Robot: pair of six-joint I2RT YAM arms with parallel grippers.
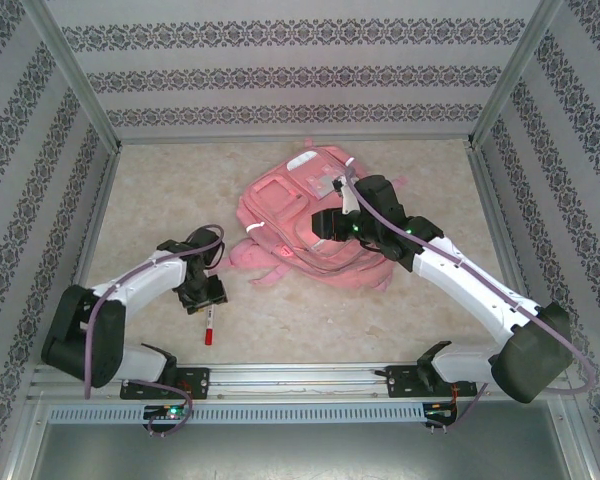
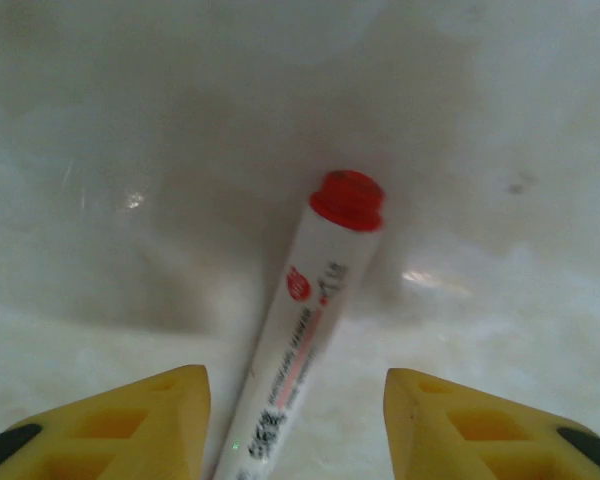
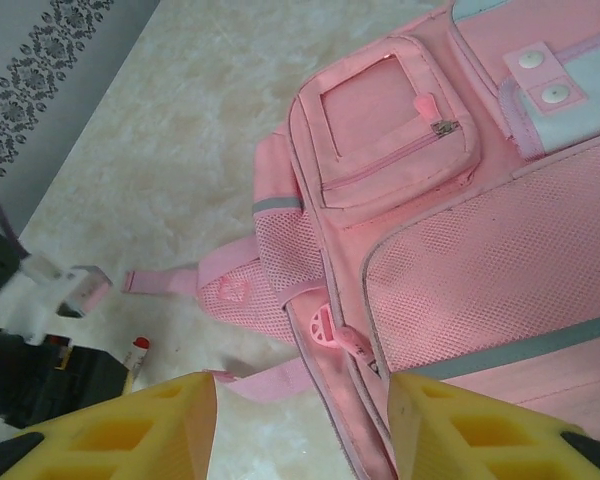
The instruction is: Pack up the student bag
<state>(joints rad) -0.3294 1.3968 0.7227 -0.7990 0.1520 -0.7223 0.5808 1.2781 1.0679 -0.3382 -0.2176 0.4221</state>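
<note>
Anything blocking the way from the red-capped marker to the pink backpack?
Nothing visible. Bare table lies between the red-capped marker and the backpack; only the bag's own loose strap trails toward it. The left gripper straddles the marker, jaws open.

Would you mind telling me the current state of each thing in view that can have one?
student bag: lying flat, front side up.
front pocket: zipped shut.
marker: red cap on.
left gripper: open, jaws either side of the marker, not clamped on it.
right gripper: open, empty, above the student bag.
</note>
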